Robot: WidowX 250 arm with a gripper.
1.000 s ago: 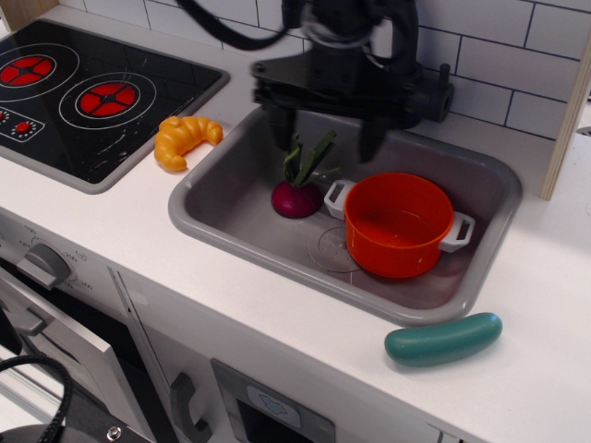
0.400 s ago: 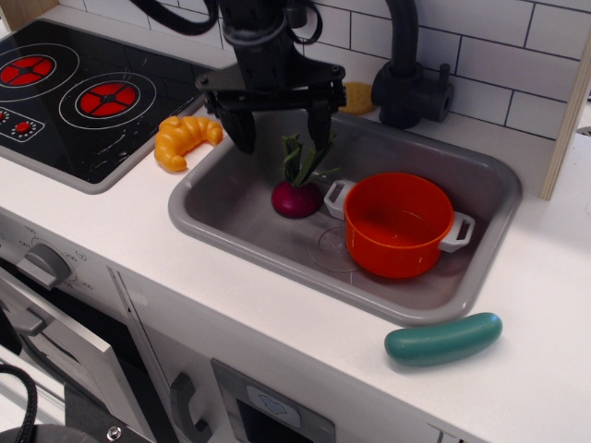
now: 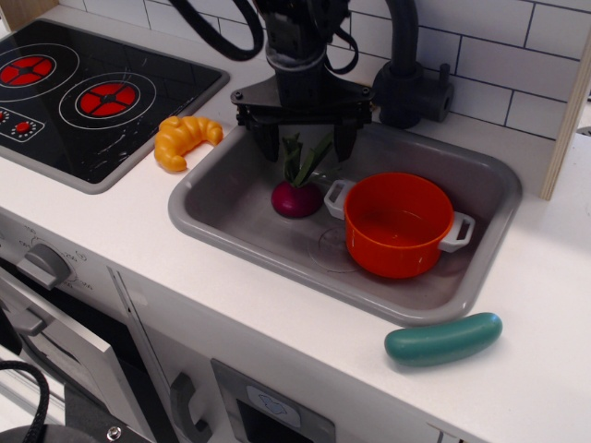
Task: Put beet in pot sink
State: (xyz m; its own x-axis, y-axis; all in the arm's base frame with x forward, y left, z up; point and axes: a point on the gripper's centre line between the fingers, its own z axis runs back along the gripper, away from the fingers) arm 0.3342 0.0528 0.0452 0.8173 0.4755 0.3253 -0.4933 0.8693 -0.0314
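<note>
Nothing done yet. Beet [image 3: 296,197] upright on sink [image 3: 231,208] floor toward table's back edge, just left of empty pot [image 3: 397,224]. End effector [image 3: 306,148] spread, straddling leaves, grasping nothing. Left: pinch, lift, drop in pot.

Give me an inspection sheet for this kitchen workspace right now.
Surface: white countertop with grey sink set in it.
Job's things: beet on the sink floor, leaves up, outside and left of the orange pot; pot looks empty.
Clutter: croissant beside the stovetop; green cucumber near the front edge.
Grippers: pincer open, straddling the beet leaves.
Cables: black hose looping off the arm.
Surroundings: white tiled wall, black faucet, oven front below.
</note>
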